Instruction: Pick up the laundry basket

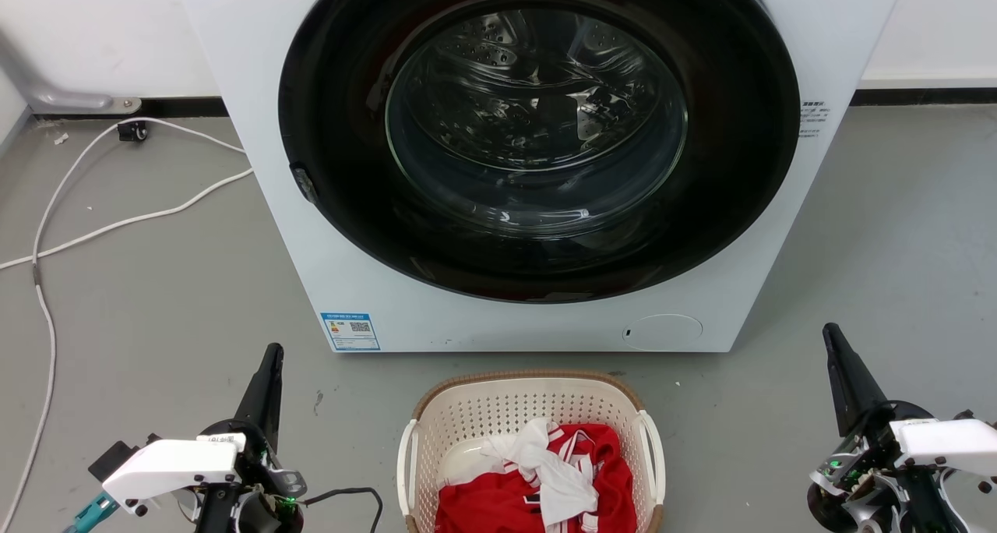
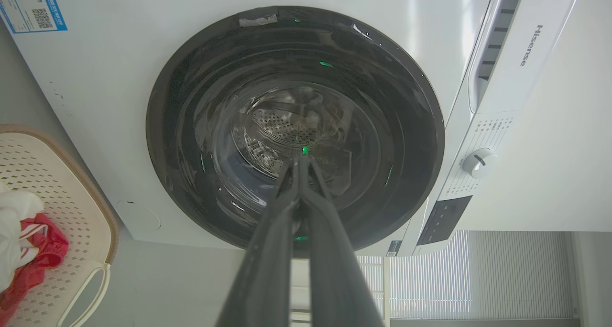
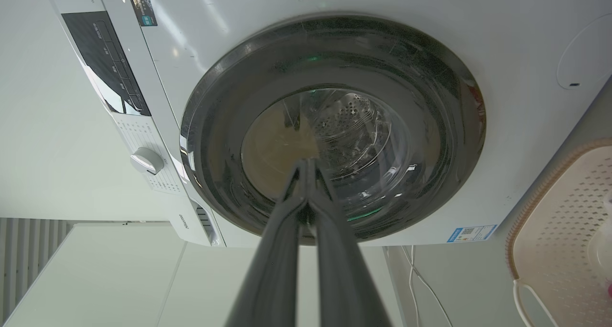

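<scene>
So the laundry basket [image 1: 514,408] is sitting on the floor [image 1: 156,307] right in front of the washing machine [image 1: 467,326], just below its round door [image 1: 537,143]. That's probably because it's the handy spot for loading and unloading. It's carrying a heap of red clothes [image 1: 498,510] with a white cloth [image 1: 545,463] lying on top, so I'm guessing it won't be feather-light or perfectly balanced when it goes up.

The basket is lying dead centre between the two arms, which is looking deliberate to me. The left handle [image 1: 403,463] is facing the left pincer [image 1: 273,354] and the right handle [image 1: 653,455] is facing the right pincer [image 1: 832,338], so it's set up for a lift with both arms.

Neither one is touching anything. Both pincers are hanging well apart from the basket, out to either side, with fingers pressed together, pinching nothing and pointing toward the machine. Both wrist views are looking straight at the door glass, with the basket just peeking in at the edge.

I'm reading this as the very start, with no grasp begun. Each arm is going to need to swing inward and down to its handle. I'm thinking the thin closed fingers could be hooking under those handle loops, or else spreading first to pinch them.

There's also a white cable [image 1: 117,221] trailing across the floor off to the left, well away from the basket and both pincers.
</scene>
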Motion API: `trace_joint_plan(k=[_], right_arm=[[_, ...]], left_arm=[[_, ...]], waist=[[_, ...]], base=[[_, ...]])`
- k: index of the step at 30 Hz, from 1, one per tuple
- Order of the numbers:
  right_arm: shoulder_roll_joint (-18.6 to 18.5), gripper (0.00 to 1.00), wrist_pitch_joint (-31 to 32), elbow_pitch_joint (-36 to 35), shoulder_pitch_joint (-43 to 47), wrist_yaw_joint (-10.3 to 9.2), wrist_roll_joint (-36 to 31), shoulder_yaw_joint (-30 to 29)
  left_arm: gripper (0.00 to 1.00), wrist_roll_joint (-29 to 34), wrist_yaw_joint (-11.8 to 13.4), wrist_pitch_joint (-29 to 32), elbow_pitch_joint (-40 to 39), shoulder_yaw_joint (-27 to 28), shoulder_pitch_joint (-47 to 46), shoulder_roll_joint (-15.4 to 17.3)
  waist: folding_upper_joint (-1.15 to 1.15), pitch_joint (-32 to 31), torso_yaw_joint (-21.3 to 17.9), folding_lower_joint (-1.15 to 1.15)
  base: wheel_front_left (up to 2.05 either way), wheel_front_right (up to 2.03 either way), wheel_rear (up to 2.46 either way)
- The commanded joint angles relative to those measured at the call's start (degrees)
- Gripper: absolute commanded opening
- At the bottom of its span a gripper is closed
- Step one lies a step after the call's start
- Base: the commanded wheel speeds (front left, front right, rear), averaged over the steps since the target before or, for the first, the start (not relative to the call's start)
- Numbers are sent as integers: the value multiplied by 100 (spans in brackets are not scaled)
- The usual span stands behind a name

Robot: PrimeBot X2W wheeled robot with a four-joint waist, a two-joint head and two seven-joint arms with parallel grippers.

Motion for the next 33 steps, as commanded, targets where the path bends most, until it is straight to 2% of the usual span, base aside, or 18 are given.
trace_joint_plan(k=[1, 33], right_arm=[[23, 0, 11, 7, -64, 0, -17, -9], [32, 0, 23, 7, -65, 0, -36, -22]], left_arm=[[0, 34, -20, 4, 8, 18, -60, -9], [0, 42, -20, 20, 8, 34, -62, -18]], waist=[[0, 0, 0, 0], [0, 0, 0, 0]], base=[[0, 0, 0], [0, 0, 0]])
